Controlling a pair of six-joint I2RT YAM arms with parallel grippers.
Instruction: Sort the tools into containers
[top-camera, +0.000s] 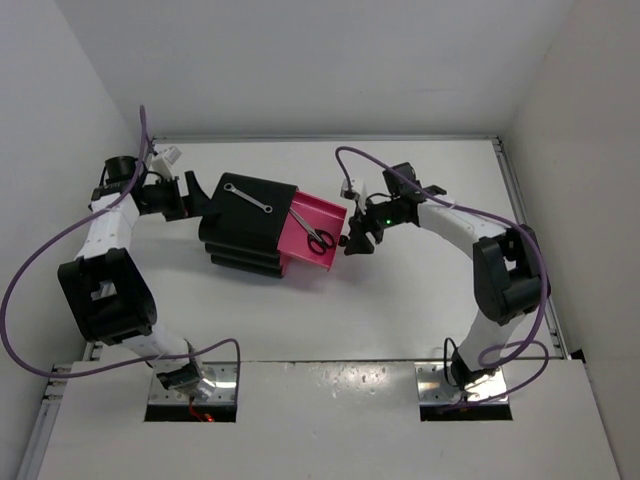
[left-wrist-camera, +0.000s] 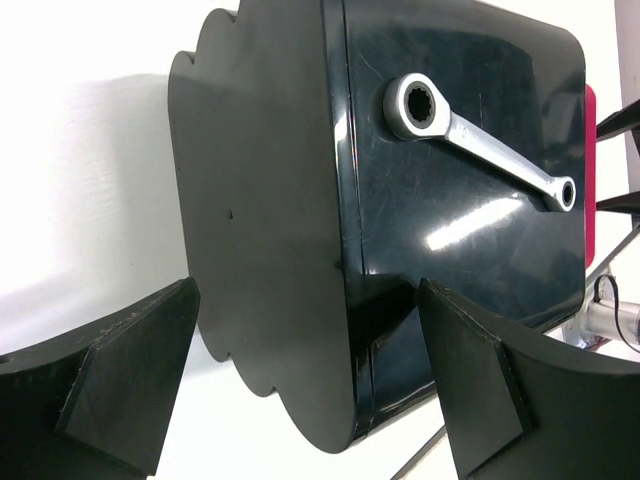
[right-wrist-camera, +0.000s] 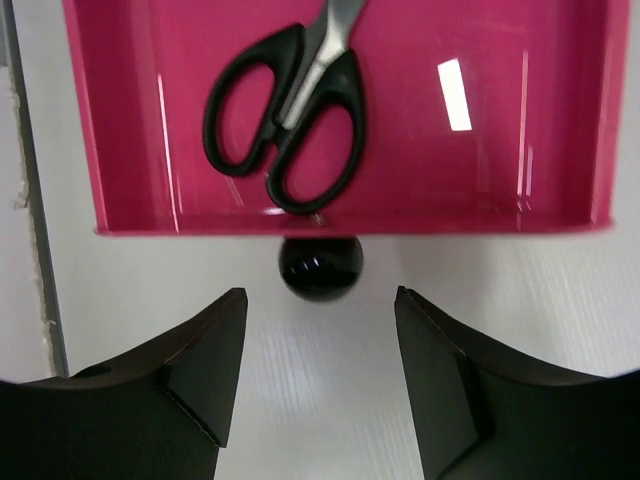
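Right claw (top-camera: 352, 240) stands spread just before the round glossy knob (right-wrist-camera: 320, 265) of the pulled-out pink drawer (right-wrist-camera: 150, 120), where black-handled scissors (right-wrist-camera: 310, 75) lie flat; the left claw (top-camera: 195, 197), also spread, flanks the back of the shiny black drawer unit (left-wrist-camera: 280, 200) on the white desk (right-wrist-camera: 520, 330). I judge the scissors as sorted: next the small, slippery knob needs a centred push to shut the drawer, and the slim metal wrench (left-wrist-camera: 480, 140) on the unit's smooth top waits.

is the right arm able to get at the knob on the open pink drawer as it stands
Probably yes. The right gripper is open, and the round black knob sits just ahead of the gap between its fingers, with nothing between them.
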